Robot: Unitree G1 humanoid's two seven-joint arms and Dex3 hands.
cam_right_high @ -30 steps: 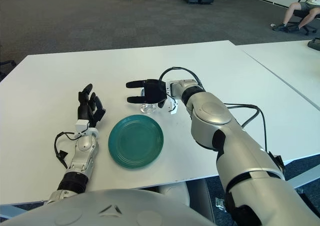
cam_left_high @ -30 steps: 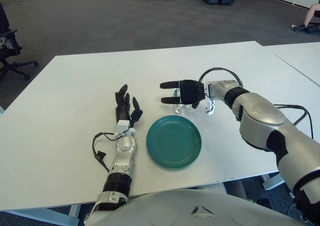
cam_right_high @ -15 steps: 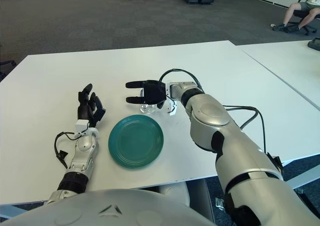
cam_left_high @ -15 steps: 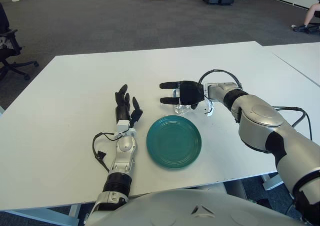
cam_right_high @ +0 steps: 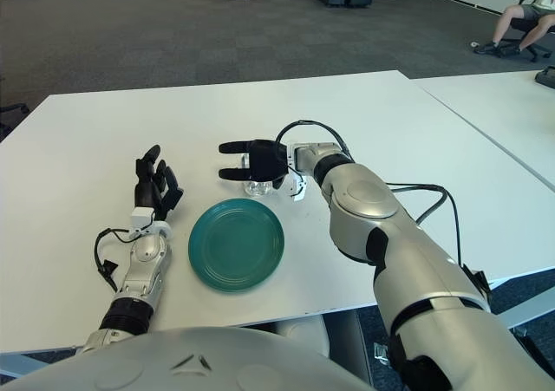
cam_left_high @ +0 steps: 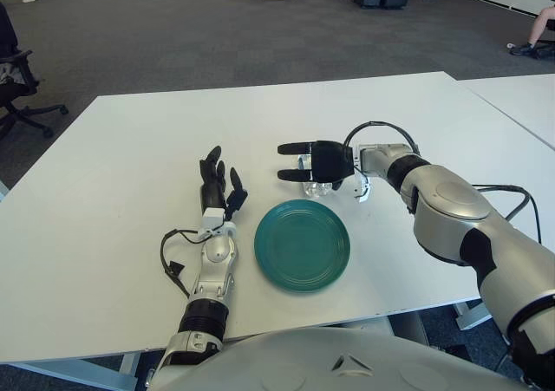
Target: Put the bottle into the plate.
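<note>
In the left eye view, the small clear plastic bottle (cam_left_high: pixel 314 185) is seen on the white worktop (cam_left_high: pixel 113 166) just beyond the far rim of the round teal plate (cam_left_high: pixel 302 244), directly beneath the right robot hand (cam_left_high: pixel 303 161), whose black fingers are stretched out leftward above it with nothing clasped; its long axis cannot be told. In the right eye view, the bottle (cam_right_high: pixel 257 185) shows as a glassy, see-through shape largely hidden under that hand (cam_right_high: pixel 245 161), while the left robot hand (cam_right_high: pixel 154 185) is seen left of the plate (cam_right_high: pixel 236 244), fingers extended and empty, farther from the bottle.
</note>
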